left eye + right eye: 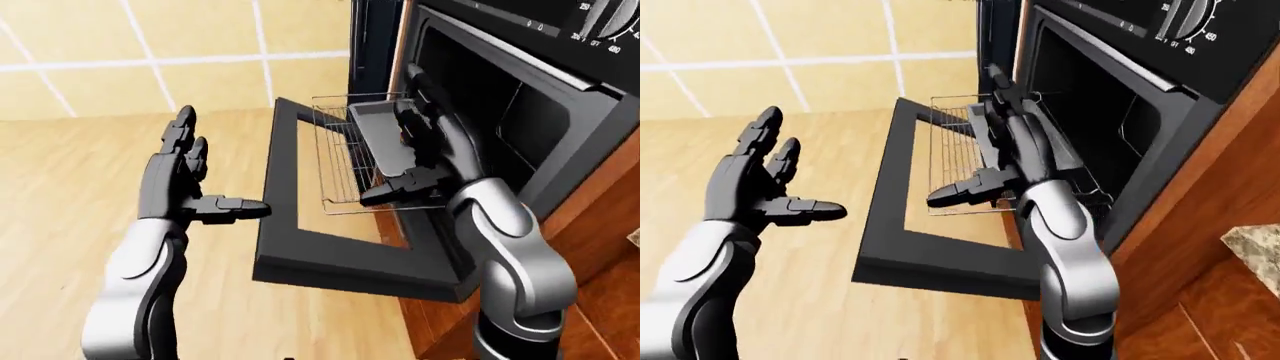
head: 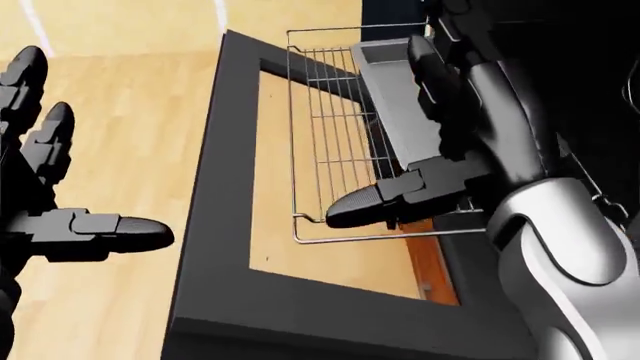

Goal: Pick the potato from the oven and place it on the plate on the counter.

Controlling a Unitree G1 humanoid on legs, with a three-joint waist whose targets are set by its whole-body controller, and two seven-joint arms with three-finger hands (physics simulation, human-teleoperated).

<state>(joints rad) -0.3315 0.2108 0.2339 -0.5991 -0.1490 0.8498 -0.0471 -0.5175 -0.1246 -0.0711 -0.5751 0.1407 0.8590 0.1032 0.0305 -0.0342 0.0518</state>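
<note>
The oven (image 1: 530,97) stands open at the right, its door (image 1: 300,262) folded down. A wire rack (image 2: 335,142) is pulled out over the door and carries a grey tray (image 2: 392,97). My right hand (image 1: 405,150) lies over the tray with its fingers spread open and its thumb (image 2: 370,202) pointing left over the rack. It hides most of the tray, and I cannot make out the potato for certain. My left hand (image 1: 215,169) is open and empty, held up left of the door over the floor. No plate is in view.
Wooden floor (image 1: 70,187) and a tiled wall (image 1: 150,52) fill the left. Oven knobs (image 1: 1185,30) sit at the top right. Wooden cabinet fronts (image 1: 1200,225) and a stone counter corner (image 1: 1255,244) show at the right of the right-eye view.
</note>
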